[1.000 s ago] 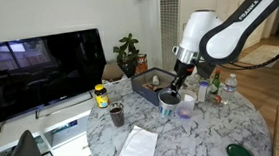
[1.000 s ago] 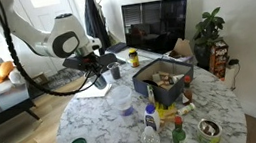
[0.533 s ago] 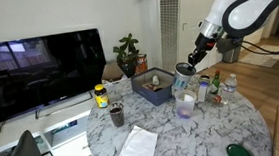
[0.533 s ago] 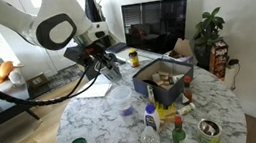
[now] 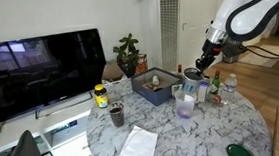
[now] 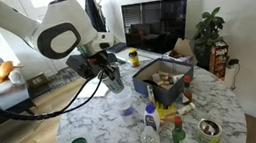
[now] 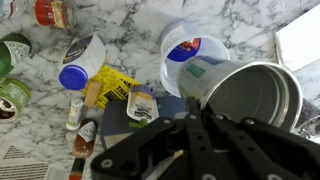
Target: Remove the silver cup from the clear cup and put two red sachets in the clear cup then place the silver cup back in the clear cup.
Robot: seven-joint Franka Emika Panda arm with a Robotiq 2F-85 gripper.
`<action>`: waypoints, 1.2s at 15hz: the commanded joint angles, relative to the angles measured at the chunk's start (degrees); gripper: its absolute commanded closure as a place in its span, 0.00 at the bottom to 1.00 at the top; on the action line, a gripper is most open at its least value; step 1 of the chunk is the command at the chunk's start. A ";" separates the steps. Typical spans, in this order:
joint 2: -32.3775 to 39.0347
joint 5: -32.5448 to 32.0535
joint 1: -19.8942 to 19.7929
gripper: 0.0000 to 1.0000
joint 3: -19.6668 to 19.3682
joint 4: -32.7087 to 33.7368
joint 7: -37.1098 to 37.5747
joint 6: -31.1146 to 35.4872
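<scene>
My gripper [image 7: 203,120] is shut on the rim of the silver cup [image 7: 252,93] and holds it tilted in the air. In both exterior views the silver cup [image 5: 191,82] [image 6: 115,82] hangs just above the clear cup [image 5: 186,105] [image 6: 125,104]. The clear cup [image 7: 193,54] stands upright on the marble table; the wrist view shows it from above, with a blue and red patch in its bottom. I cannot make out the red sachets for certain.
A blue box [image 5: 152,89] [image 6: 163,80] of small items stands mid-table, with sauce bottles [image 6: 178,135] and a water bottle [image 6: 151,137] near it. A dark mug [image 5: 116,115], a white napkin [image 5: 137,148], a green lid [image 5: 238,152] and a TV [image 5: 39,71] are also there.
The gripper has lifted the silver cup a little higher and carried it sideways. The clear cup stays on the table.
</scene>
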 commanded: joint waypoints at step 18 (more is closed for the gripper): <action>20.59 1.43 1.82 0.39 1.04 11.24 8.88 1.18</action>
